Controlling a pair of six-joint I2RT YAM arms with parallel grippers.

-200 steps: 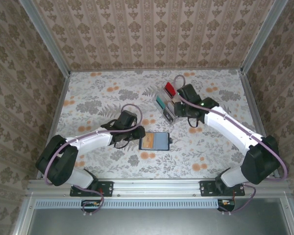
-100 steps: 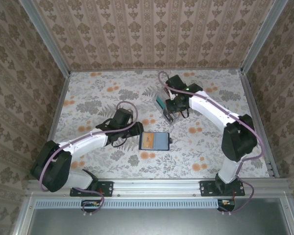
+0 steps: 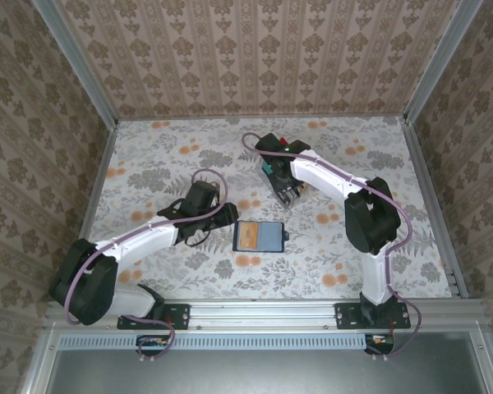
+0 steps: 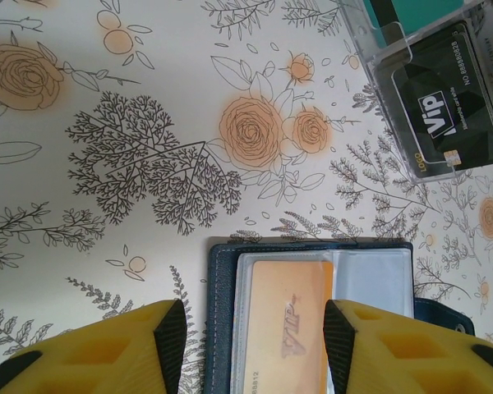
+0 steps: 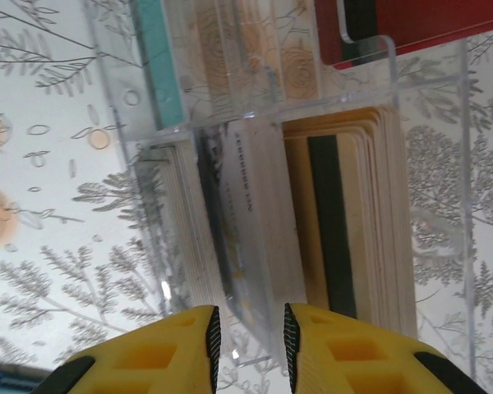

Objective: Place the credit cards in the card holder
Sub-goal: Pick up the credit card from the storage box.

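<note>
Floral wallpaper [image 3: 246, 49] is closing in three sides of the table [image 3: 156, 156], whose cover is showing grey leaves and orange roses. Near the table's middle, slightly toward 6 o'clock, the card holder [image 3: 259, 236] is lying open and flat, its pale inside facing up. A tan-orange card [image 4: 289, 316] is showing through its clear pocket, already seated inside.

In the top view the left gripper [image 4: 251, 341] is hovering by the holder's 10 o'clock corner. Its yellow fingers are standing spread with nothing between them, and the wrist camera is looking down past them onto the holder's navy border.

At about 1 o'clock from the holder and apart from it, a clear plastic rack [image 4: 386, 53] is standing, loaded with credit cards [image 5: 312, 246]. A black card [image 4: 448, 103] is leaning in the slot nearest the holder. In the right wrist view a teal card [image 5: 154, 57] is sitting toward 11 o'clock, a red card [image 5: 411, 25] toward 1 o'clock, and a tan stack [image 5: 374, 246] is filling the compartment below them.

The right gripper [image 5: 249, 336] is reaching down into that rack. Its fingers are standing narrowly apart, and a pale card [image 5: 251, 222] is slanting toward the gap — whether they are pinching it, I cannot tell.
</note>
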